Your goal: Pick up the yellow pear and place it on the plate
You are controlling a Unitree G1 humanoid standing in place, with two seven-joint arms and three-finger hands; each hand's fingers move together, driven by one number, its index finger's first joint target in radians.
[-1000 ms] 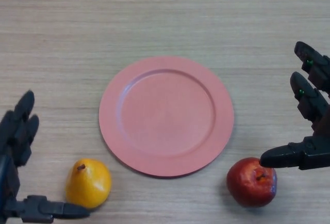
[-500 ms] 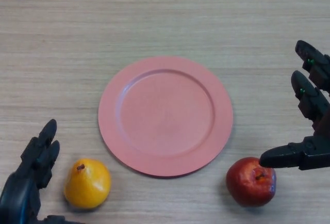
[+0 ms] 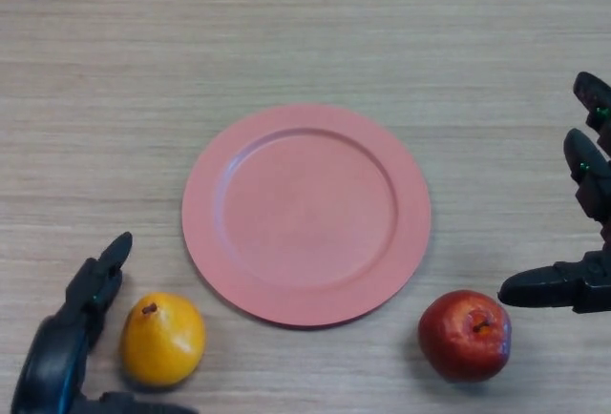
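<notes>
The left hand (image 3: 67, 338) runs off the lower left corner, so its palm and most of its thumb go unseen. The right hand (image 3: 582, 242) is cut by the right edge, its palm out of view. The bench (image 3: 305, 32) continues past every edge.

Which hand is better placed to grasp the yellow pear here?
Left. The left hand is open right beside the yellow pear, fingers and thumb flanking it. The right hand is across the plate, near the red apple.
</notes>
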